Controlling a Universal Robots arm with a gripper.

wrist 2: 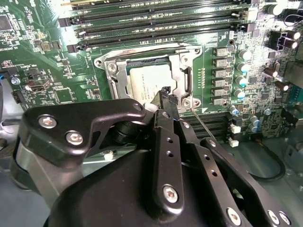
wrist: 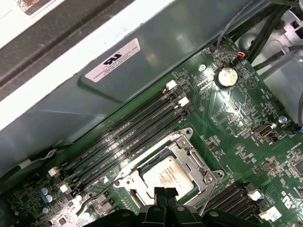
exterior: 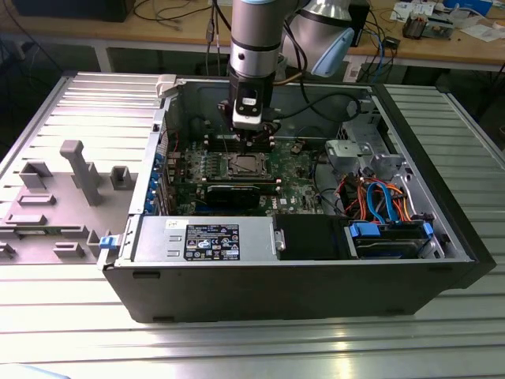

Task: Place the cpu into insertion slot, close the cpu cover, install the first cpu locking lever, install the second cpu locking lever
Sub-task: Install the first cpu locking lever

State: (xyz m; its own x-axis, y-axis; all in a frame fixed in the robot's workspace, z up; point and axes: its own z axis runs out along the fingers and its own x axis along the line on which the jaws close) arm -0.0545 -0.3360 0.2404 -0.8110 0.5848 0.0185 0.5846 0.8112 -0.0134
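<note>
I have the claw (wrist 2: 169, 98) low inside the open computer case (exterior: 237, 284), right over the socket (wrist 2: 149, 78) on the green board (wrist 2: 57, 61). In both wrist views its two fingertips (wrist: 164, 193) are pressed together with nothing between them.

The chip (wrist 2: 149, 78) already lies flat in the socket, its silvery top showing through the window of the cover (wrist 2: 182, 71). The cover frame looks folded down around the chip, touching the socket rim on all the sides I can see. A thin wire lever (wrist 2: 203, 125) runs out from the socket corner beside the fingertips, over the dark slots at that edge of the board. I judge it is not latched yet, though I cannot see its hook end clearly. A second thin lever (wrist: 92, 196) shows in the first wrist view at the opposite socket corner, and that one looks loose as well.

My worry is the closeness. The fingertips sit just beside the lever and the cover edge, so a small sideways slip could skate off the wire and scrape the board parts next to it. Pressing while the cover is not fully seated could tilt the chip and hurt the pins below.
</note>
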